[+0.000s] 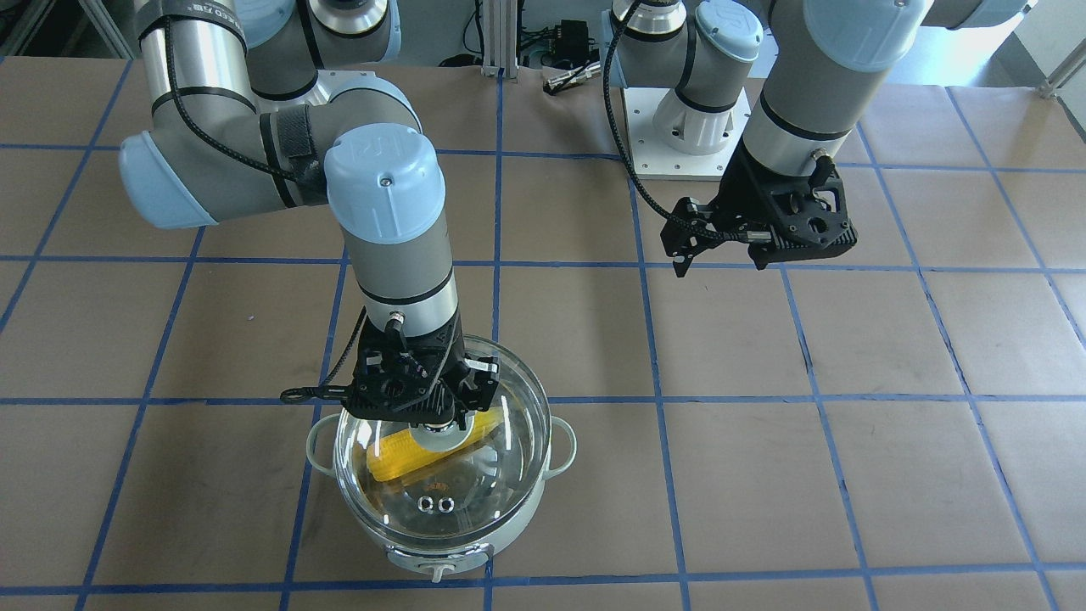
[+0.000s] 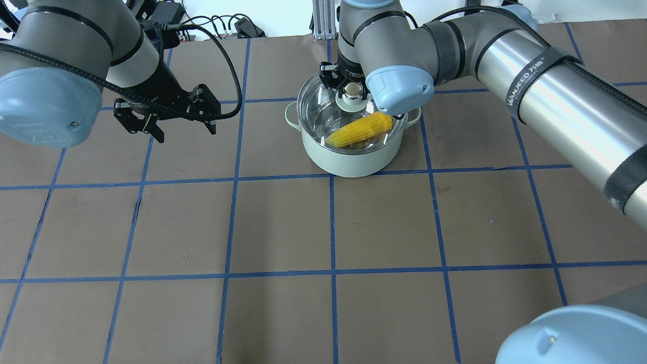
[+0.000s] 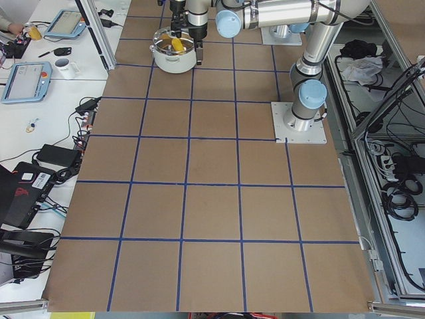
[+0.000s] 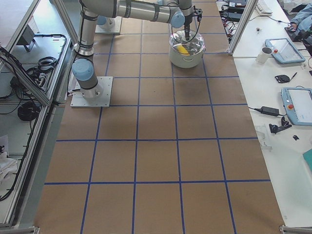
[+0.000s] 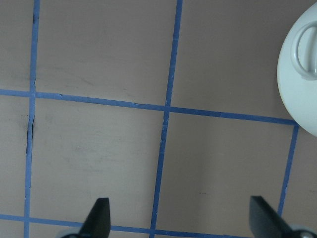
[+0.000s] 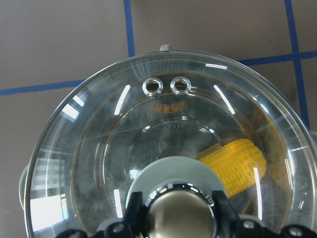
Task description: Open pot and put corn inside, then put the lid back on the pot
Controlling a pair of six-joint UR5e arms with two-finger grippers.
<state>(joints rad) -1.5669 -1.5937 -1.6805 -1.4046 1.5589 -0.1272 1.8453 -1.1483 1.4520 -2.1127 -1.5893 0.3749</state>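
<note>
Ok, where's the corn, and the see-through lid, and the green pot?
the corn [image 2: 360,129], overhead view, middle of the yellow cob.
the lid [image 6: 171,144], right wrist view, clear glass near its middle.
the pot [image 2: 354,163], overhead view, its pale green outer wall.

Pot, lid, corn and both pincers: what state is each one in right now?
pot: upright on the table, covered by the lid, corn inside.
lid: on top of the pot, held by its knob; I cannot tell whether it is fully seated.
corn: lying inside the pot, seen through the glass.
right pincer: shut on the lid's knob.
left pincer: open, empty, above bare table beside the pot.
</note>
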